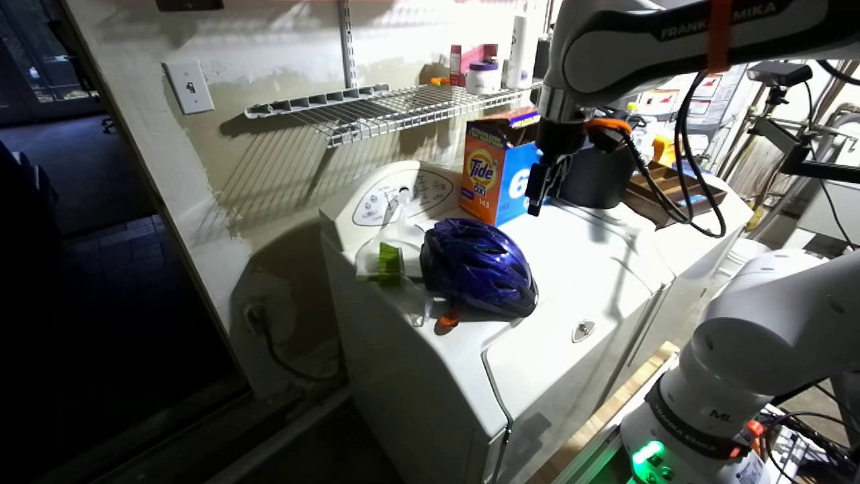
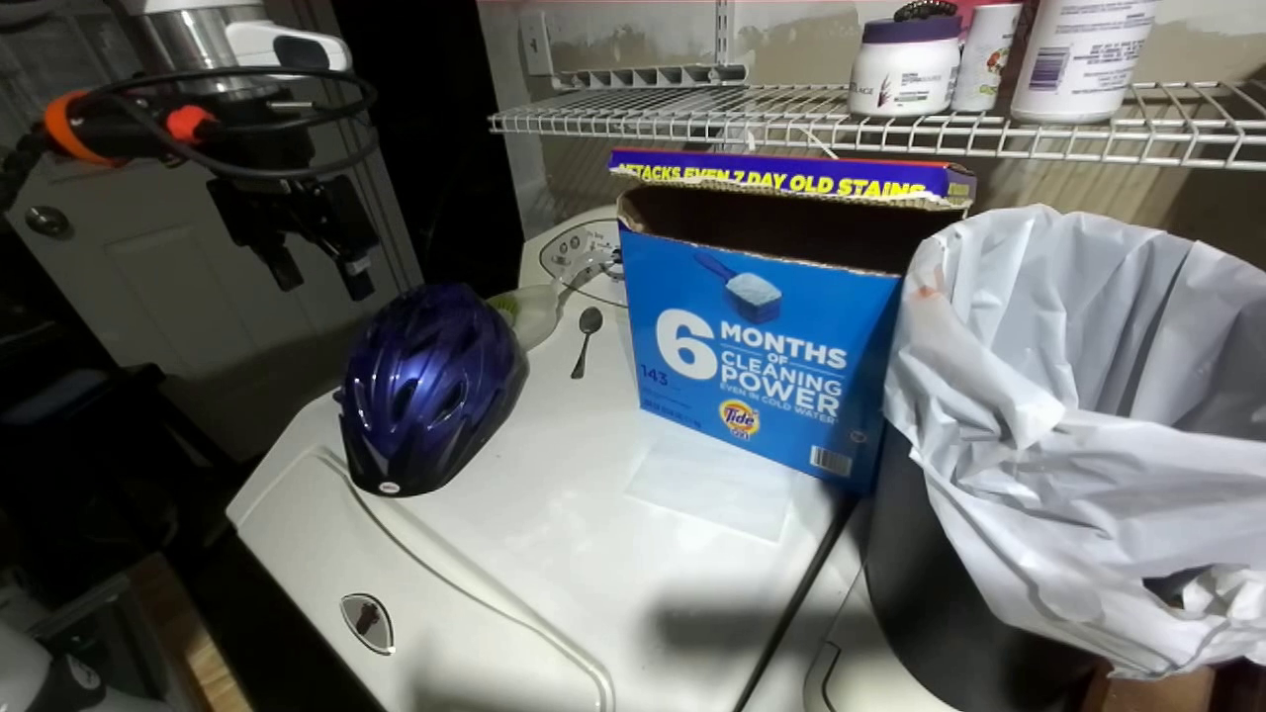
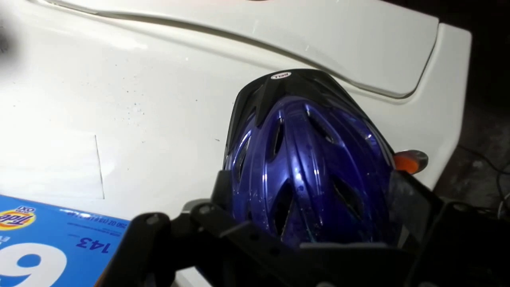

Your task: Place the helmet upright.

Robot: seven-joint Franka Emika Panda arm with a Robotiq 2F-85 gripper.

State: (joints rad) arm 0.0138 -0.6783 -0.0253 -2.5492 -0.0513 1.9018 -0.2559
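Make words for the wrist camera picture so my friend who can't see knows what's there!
A glossy blue Bell bicycle helmet sits shell-up on a white appliance top, its black visor toward the picture's top. An open black gripper shows at the bottom; part of a Tide box fills the lower-left corner.

An open Tide box (image 2: pixel 762 346) stands on a white appliance (image 2: pixel 554 534) beside a bag-lined bin (image 2: pixel 949 593), a spoon (image 2: pixel 590 321) nearby; a wire shelf (image 2: pixel 673 125) holds a jar (image 2: pixel 903 71)
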